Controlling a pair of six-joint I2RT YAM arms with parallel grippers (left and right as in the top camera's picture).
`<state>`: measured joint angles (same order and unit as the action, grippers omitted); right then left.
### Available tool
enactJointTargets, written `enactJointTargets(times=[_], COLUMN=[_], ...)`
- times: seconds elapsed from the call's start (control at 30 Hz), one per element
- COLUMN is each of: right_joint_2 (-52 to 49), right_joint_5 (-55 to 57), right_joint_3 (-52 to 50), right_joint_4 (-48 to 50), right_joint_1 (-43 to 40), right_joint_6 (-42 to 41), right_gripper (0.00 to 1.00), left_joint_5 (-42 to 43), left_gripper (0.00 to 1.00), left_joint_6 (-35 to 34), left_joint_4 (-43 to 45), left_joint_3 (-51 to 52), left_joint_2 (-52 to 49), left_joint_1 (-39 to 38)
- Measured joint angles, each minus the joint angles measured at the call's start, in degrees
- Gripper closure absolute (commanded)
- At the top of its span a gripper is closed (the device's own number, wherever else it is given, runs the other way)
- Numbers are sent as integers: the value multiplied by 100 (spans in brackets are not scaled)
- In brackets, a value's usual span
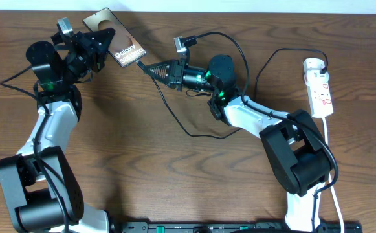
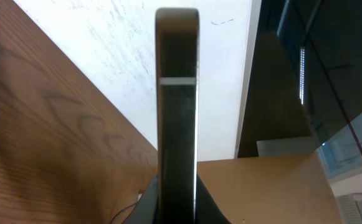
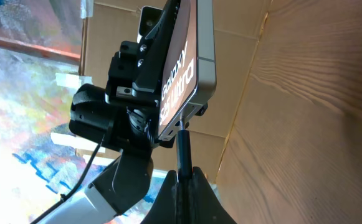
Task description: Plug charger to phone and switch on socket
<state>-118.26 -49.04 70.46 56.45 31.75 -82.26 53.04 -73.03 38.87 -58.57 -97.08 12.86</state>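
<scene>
Overhead, the left gripper (image 1: 101,40) is clamped on the stiff, slippery phone (image 1: 126,49) at 11 o'clock, while the right gripper (image 1: 147,66) pinches the limp charger (image 3: 182,140) just behind its rigid tip, likely the surest hold, at the phone's 4 o'clock edge.

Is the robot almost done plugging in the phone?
Done: the left claw holds the bronze-brown Galaxy phone. In hand: the right claw presses the black charger cable's tip at the phone's bottom edge; whether it's in, I cannot tell. Left: switching on the white power strip, no claw near.
</scene>
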Motion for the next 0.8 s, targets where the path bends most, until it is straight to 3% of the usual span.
enactJointTargets(times=[0.8], right_joint_2=[0], right_joint_5=[24], right_joint_3=[0], right_joint_4=[76], right_joint_1=[0], right_joint_6=[-52], right_gripper=[99], left_joint_5=[-197], left_gripper=[93], left_joint_6=[127], left_joint_4=[39], left_joint_3=[0], left_joint_2=[-2], left_joint_1=[-131])
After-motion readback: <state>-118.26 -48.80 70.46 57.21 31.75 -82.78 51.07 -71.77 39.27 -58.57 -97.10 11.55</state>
